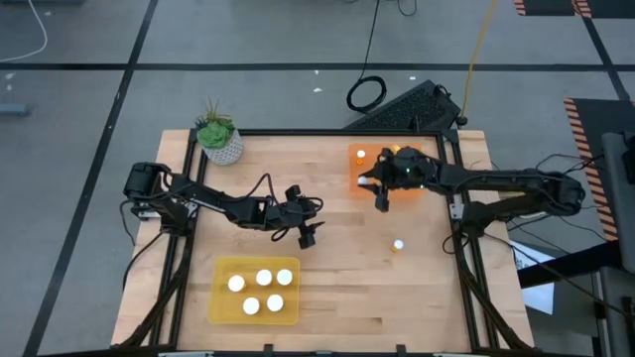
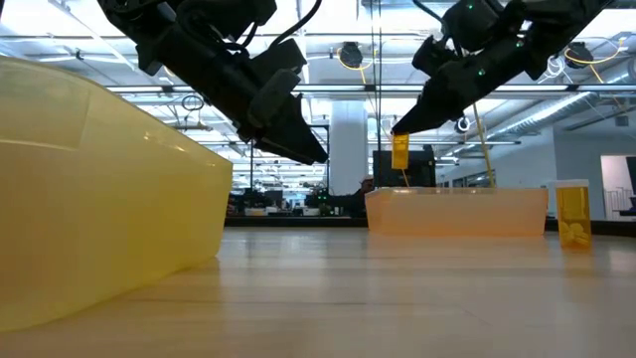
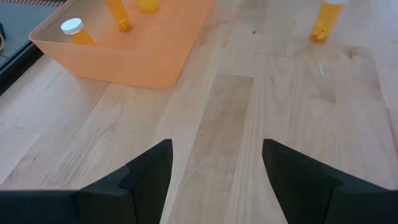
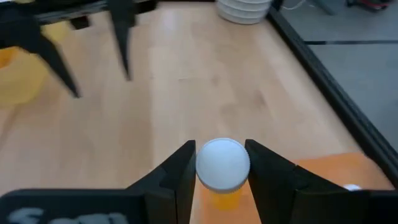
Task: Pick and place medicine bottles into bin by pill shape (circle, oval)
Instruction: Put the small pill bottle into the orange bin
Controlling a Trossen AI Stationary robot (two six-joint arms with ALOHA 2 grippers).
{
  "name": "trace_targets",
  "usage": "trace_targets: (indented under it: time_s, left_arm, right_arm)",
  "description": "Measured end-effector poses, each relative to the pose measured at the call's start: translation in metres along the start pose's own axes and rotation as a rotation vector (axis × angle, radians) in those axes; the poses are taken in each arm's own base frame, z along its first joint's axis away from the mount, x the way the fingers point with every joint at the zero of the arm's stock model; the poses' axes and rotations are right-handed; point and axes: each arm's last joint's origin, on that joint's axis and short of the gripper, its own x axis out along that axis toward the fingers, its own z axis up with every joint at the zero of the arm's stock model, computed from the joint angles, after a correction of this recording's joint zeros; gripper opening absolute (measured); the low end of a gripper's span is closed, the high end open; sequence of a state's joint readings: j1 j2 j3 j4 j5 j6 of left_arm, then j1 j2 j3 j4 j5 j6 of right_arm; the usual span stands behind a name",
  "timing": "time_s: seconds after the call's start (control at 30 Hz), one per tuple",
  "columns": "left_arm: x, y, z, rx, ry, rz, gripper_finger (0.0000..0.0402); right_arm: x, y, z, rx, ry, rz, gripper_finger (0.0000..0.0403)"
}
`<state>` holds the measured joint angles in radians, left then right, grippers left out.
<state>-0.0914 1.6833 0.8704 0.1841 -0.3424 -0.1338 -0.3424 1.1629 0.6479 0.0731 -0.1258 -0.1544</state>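
**Bottle held over orange tray**

My right gripper pinched one medicine bottle by its cap above the orange tray. My left gripper hung spread and empty. Five bottles sat in the yellow tray; one bottle stood alone on the table.

Five bottles in near-left tray; far-right tray behind lone bottle; plant pot far-left corner.
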Motion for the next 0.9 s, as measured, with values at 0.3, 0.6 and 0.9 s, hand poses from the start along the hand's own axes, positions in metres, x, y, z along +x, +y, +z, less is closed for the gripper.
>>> trace_targets:
  time_s: [0.3,0.6,0.9]
  left_arm:
    - [0.000,0.000,0.000,0.002,0.000,0.000,0.0250]
    - [0.000,0.000,0.001,0.000,-0.007,-0.001,0.0250]
    - [0.000,0.000,0.002,-0.005,-0.021,-0.003,0.0250]
  right_arm:
    - [-0.004,-0.029,-0.016,0.054,0.020,-0.113,0.0123]
    - [-0.006,-0.044,-0.048,0.116,0.015,-0.195,0.0123]
    - [0.009,-0.047,-0.061,0.169,0.068,-0.187,0.0123]
